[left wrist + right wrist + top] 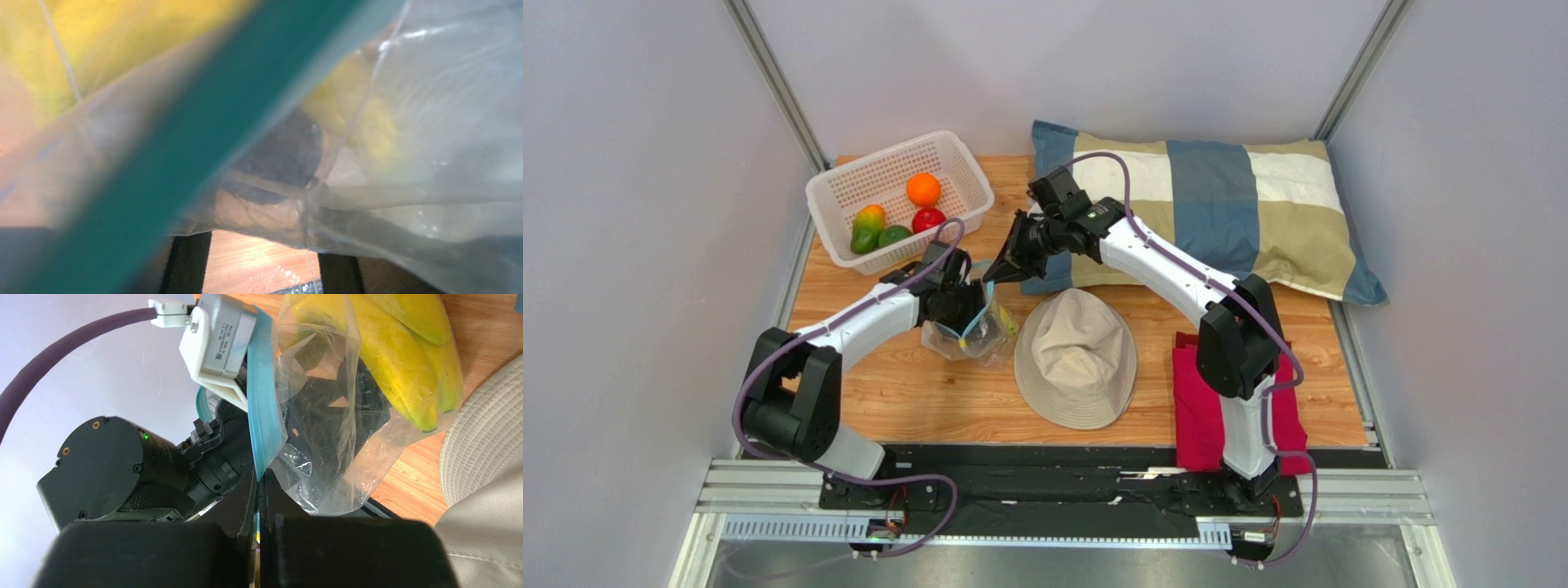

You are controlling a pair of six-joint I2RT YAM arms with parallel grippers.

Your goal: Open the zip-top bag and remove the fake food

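Observation:
The clear zip-top bag point(979, 333) lies on the wooden table between the two grippers. My right gripper point(1001, 272) is shut on its light blue zip strip point(263, 404), jaws pressed together point(259, 478). Yellow bananas point(380, 349) and dark pieces point(319, 410) are inside the bag. My left gripper point(960, 304) is at the bag's mouth. Its fingers point(187, 263) stand apart with wood showing between them. Bag film and the strip point(202, 141) drape across its tips. An orange point(922, 189), a red apple point(928, 219), a mango point(869, 221) and a green piece point(895, 235) lie in the white basket point(891, 153).
A beige hat point(1075, 355) lies just right of the bag. A checked pillow point(1222, 202) is at the back right and a red cloth point(1192, 417) at the front right. Grey walls close both sides.

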